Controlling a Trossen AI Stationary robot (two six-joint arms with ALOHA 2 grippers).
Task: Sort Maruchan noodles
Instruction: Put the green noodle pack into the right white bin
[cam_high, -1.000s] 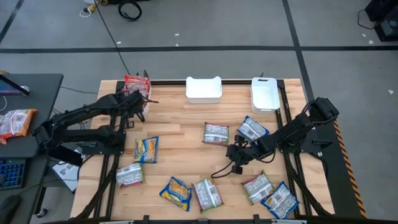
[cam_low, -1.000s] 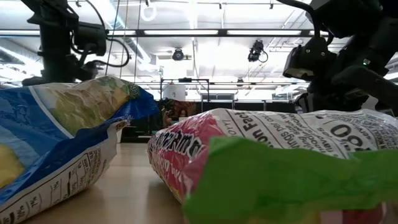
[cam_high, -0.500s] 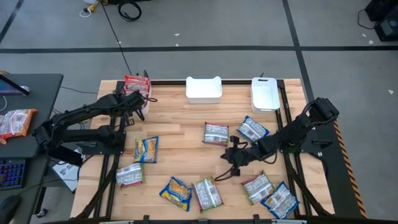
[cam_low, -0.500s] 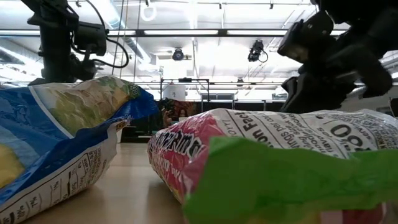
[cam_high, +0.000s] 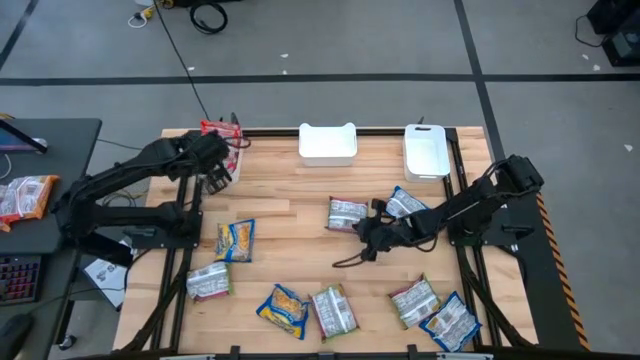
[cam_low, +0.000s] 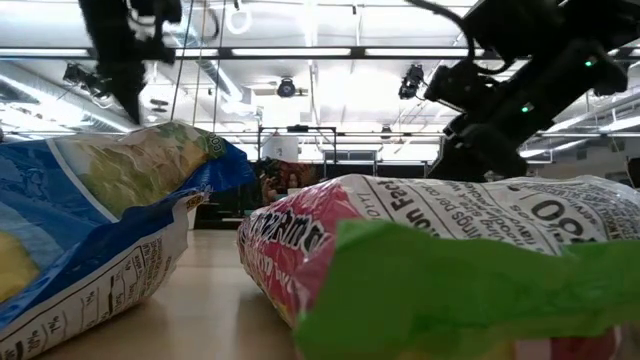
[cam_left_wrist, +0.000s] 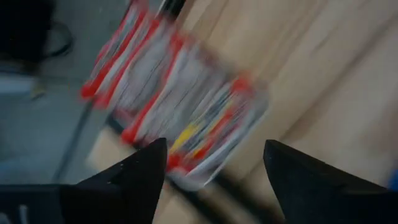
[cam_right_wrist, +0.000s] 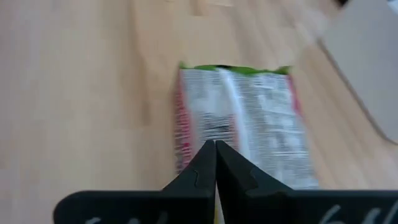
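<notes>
Just ahead of the right gripper (cam_right_wrist: 215, 163) fingers — pressed together — silvery-green-red packet (cam_right_wrist: 242, 124): spread them first, then straddle its near edge; left gripper (cam_left_wrist: 214, 165) fingers apart, red-orange packets (cam_left_wrist: 180, 99) between and beyond.

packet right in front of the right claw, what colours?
Silvery packet, green top edge, red sides; right wrist view shows it best.

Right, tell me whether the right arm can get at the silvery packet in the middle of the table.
Probably yes: the right pincer, shut, is just beside the silvery packet, with bare table around it. It would need to open first.
</notes>
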